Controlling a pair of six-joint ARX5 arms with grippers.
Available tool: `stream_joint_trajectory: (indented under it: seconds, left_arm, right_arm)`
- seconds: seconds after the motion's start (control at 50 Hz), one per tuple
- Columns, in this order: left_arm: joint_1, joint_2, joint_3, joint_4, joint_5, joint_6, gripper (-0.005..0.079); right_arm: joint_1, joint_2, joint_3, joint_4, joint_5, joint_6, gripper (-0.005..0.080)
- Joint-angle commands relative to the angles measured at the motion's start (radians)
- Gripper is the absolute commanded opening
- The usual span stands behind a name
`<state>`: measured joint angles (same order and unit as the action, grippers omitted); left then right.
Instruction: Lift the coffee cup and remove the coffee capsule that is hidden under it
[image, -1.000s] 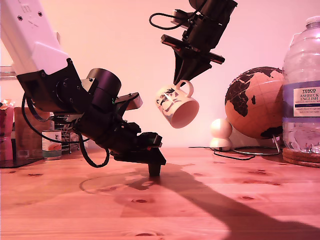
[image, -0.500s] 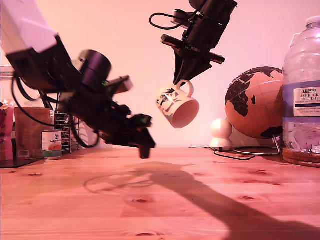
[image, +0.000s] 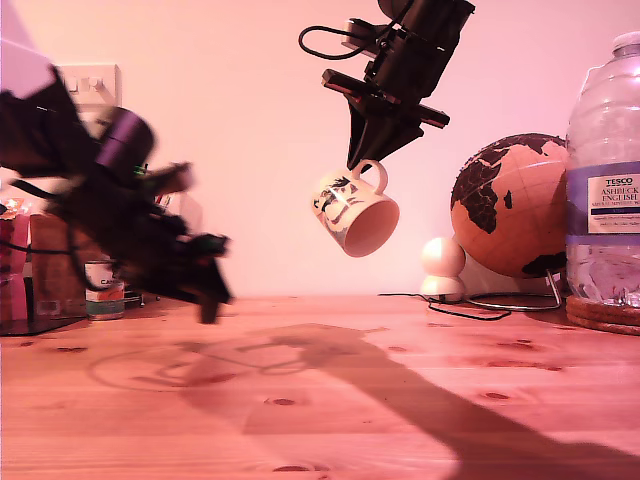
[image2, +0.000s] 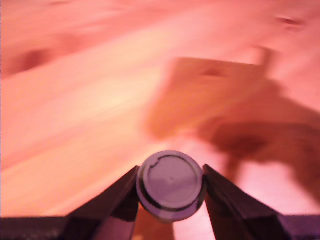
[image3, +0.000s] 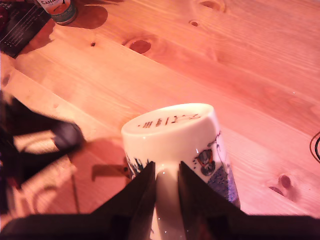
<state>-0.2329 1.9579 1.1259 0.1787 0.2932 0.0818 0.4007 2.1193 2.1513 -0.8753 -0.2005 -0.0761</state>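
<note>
Pincer one, my first gripper (image2: 170, 192), is closed on the coffee capsule (image2: 170, 185), low over the tabletop (image: 400, 400) at the exterior view's left, blurred. My second gripper (image3: 165, 192) is clamped on the handle of the coffee cup (image: 355, 212), which hangs tilted high above the tabletop's middle.

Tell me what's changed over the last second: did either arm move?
My first gripper, shut on the coffee capsule, lifted off the table and swung toward the exterior view's left. My second gripper stayed put, holding the coffee cup aloft by its handle, tilted as before.
</note>
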Motion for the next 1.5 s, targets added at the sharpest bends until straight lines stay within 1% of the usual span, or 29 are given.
stream_joint_trajectory:
  seconds: [0.0,0.14,0.26,0.36,0.58,0.86,1.1,1.2,1.48]
  left_arm:
    - [0.025,-0.017,0.002,-0.009,0.001,0.006,0.0267]
    - [0.076,-0.017,0.002,-0.035,0.002,0.006,0.0267]
    - [0.098,-0.017,0.002,-0.049,0.003,0.006,0.0267]
    - [0.105,-0.017,0.002,-0.060,0.002,0.032,0.0267]
    - [0.107,-0.017,0.002,-0.090,0.001,0.053,0.0276]
    - [0.115,-0.017,0.002,-0.140,-0.005,0.071,0.0280]
    - [0.118,-0.017,0.002,-0.159,-0.014,0.084,0.0393]
    - [0.118,-0.017,0.002,-0.158,-0.013,0.084,0.0455]
    - [0.118,-0.039,0.002,-0.179,-0.002,0.079,0.0459]
  right_arm:
    - [0.003,0.002,0.037,0.024,-0.010,-0.002,-0.0012]
    - [0.005,0.002,0.037,0.024,-0.011,-0.002,-0.0012]
    - [0.010,0.002,0.037,0.023,-0.011,-0.002,-0.0012]
    - [0.014,0.002,0.037,0.016,-0.018,-0.002,-0.0012]
    - [0.038,0.002,0.037,0.024,-0.026,-0.002,-0.0012]
    - [0.051,0.002,0.037,0.023,-0.026,-0.001,-0.0012]
    - [0.053,0.002,0.037,0.021,-0.026,-0.001,-0.0012]
    - [0.055,0.002,0.037,0.021,-0.026,-0.001,-0.0012]
    - [0.057,0.002,0.037,0.018,-0.024,0.002,-0.0012]
